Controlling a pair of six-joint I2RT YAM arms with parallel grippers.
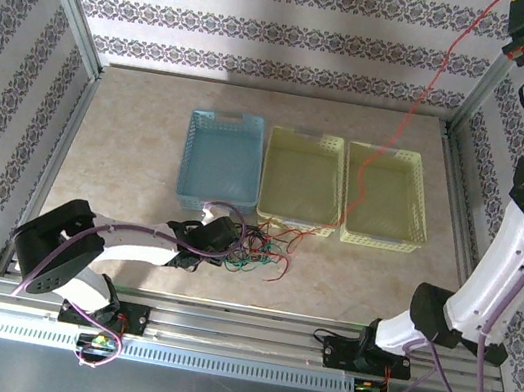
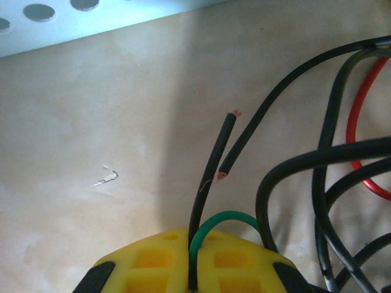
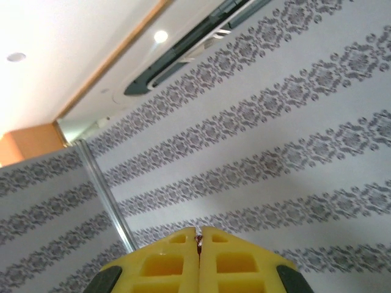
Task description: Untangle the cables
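Note:
The cables lie in a tangle [image 1: 258,246] of red, green and black strands on the table, just in front of the baskets. My left gripper [image 1: 232,241] sits low at the tangle's left side. Its yellow fingers [image 2: 146,259] are shut on a green cable [image 2: 223,218] and a black cable [image 2: 211,171]. More black loops [image 2: 324,159] and a red loop [image 2: 357,116] lie to the right. A red cable [image 1: 424,93] runs slack from the tangle up to the top right. My right gripper [image 3: 199,237] is raised high, shut on that red cable's end [image 3: 198,242].
A blue basket [image 1: 194,149] and two yellow baskets [image 1: 330,183] [image 1: 422,209] stand in a row behind the tangle; the slack red cable passes over the right one. The blue basket's wall [image 2: 91,24] is close ahead of the left gripper. Metal frame posts edge the table.

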